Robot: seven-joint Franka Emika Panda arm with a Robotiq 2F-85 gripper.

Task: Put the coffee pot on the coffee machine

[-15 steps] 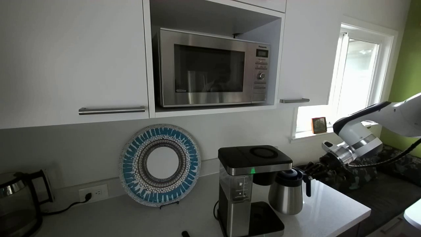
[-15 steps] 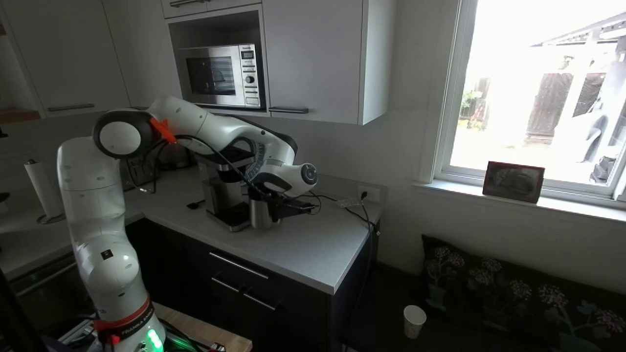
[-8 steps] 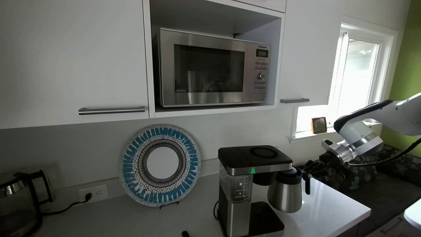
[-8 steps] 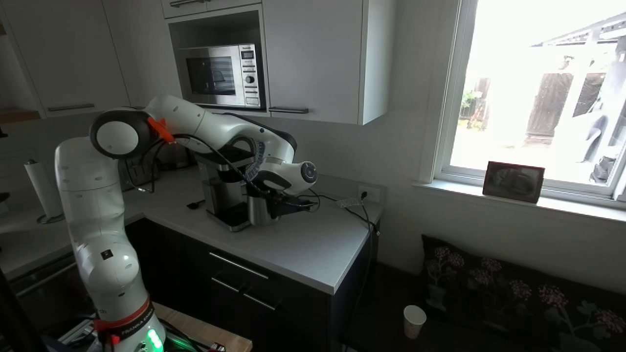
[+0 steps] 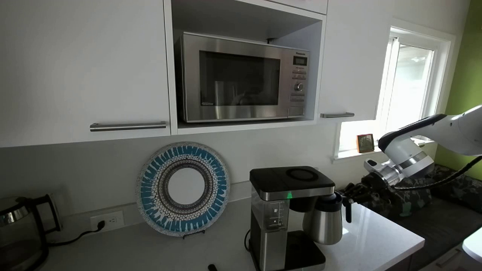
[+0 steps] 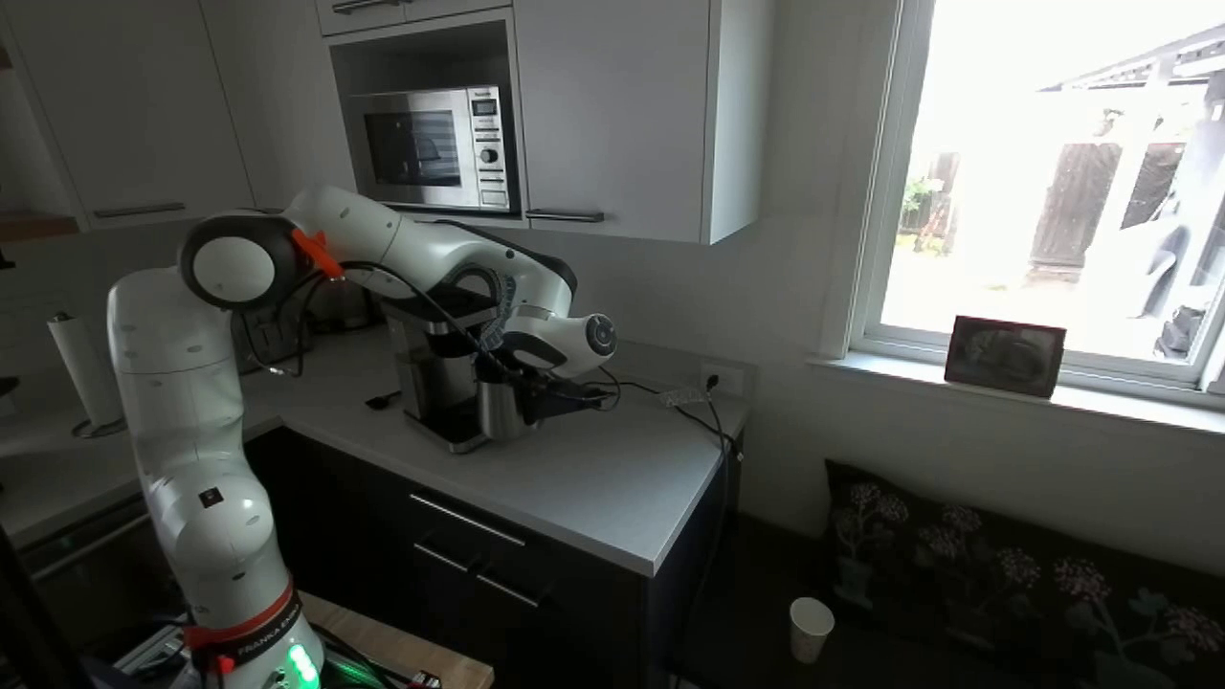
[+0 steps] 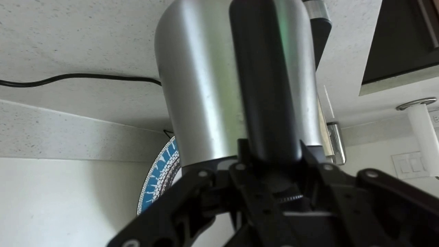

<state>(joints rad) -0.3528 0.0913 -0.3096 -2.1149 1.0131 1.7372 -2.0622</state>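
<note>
The coffee pot is a steel carafe with a black lid and handle. It shows in both exterior views [image 5: 324, 227] [image 6: 498, 411] and fills much of the wrist view [image 7: 202, 85]. My gripper [image 7: 272, 154] is shut on the pot's black handle, with a finger on each side of it; it also shows in an exterior view [image 5: 347, 196]. The pot is upright, right beside the coffee machine [image 5: 276, 226], its lower side at the edge of the dark base plate [image 5: 299, 250]. I cannot tell whether its bottom touches anything. The machine also shows in an exterior view [image 6: 431, 368].
The machine's black top [image 5: 292, 178] overhangs near the pot's lid. A round blue patterned plate [image 5: 148, 188] leans on the wall. A dark glass kettle [image 5: 22, 233] stands far left. A steel microwave [image 5: 241, 79] sits above. A dark utensil [image 6: 383, 400] and cables [image 6: 713, 411] lie on the counter.
The pot rose slightly, then moved a little towards the machine with my gripper still on its handle. The machine has not moved.
</note>
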